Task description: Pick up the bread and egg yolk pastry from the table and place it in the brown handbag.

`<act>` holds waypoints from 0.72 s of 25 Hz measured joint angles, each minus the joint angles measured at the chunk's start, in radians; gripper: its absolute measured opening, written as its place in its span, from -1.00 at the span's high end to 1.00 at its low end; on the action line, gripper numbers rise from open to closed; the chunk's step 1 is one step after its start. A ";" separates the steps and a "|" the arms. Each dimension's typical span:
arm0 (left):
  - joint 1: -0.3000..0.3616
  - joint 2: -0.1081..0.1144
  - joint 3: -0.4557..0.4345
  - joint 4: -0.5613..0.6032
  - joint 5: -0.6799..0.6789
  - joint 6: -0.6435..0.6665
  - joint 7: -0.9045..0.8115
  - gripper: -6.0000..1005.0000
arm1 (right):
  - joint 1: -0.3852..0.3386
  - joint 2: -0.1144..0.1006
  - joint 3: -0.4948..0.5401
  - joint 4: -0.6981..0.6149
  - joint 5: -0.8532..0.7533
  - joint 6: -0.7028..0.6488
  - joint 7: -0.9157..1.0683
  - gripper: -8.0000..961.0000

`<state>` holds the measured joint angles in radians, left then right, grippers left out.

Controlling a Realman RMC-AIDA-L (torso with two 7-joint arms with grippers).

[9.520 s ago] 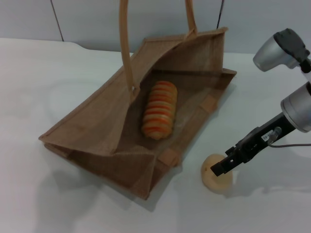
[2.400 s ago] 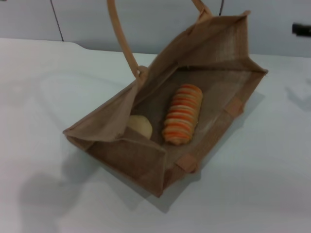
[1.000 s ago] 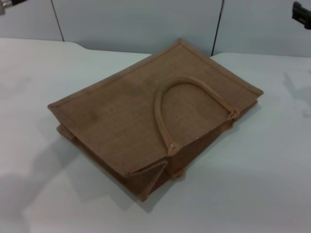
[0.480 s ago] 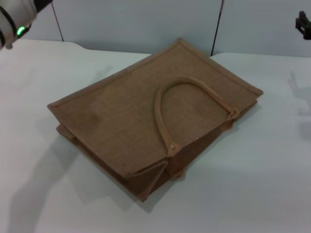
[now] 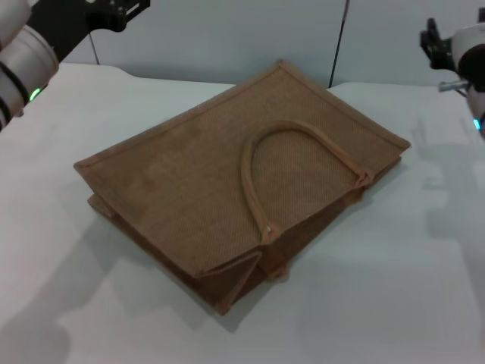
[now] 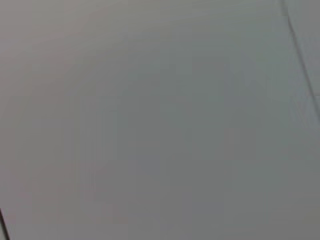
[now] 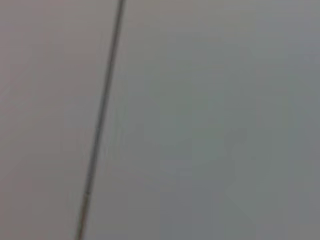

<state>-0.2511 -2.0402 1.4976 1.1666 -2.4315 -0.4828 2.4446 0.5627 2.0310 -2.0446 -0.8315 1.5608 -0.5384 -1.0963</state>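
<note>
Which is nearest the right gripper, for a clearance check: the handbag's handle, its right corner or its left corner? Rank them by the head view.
1. Right corner of the brown handbag, below the right gripper.
2. Handle, mid-bag.
3. Left corner, farthest across.

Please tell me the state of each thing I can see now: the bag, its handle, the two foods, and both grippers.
brown handbag: lying flat on the table, closed, one broad side up.
handle: lying flat on that upper side.
bread and egg yolk pastry: not visible anywhere.
left gripper: raised at the far left corner, away from the bag, holding nothing visible.
right gripper: raised at the far right edge, away from the bag.
</note>
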 joint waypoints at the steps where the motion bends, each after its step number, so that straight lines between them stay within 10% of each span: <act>1: 0.008 0.000 0.004 -0.006 -0.044 -0.031 0.042 -0.62 | 0.000 0.000 -0.014 0.004 -0.029 -0.006 0.047 -0.57; 18: -0.043 0.007 0.014 -0.193 -0.158 -0.145 0.141 -0.47 | 0.014 -0.003 -0.040 0.117 -0.296 -0.005 0.454 -0.57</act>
<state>-0.2936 -2.0336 1.5120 0.9734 -2.5891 -0.6275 2.5855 0.5770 2.0285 -2.0851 -0.7146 1.2647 -0.5430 -0.6428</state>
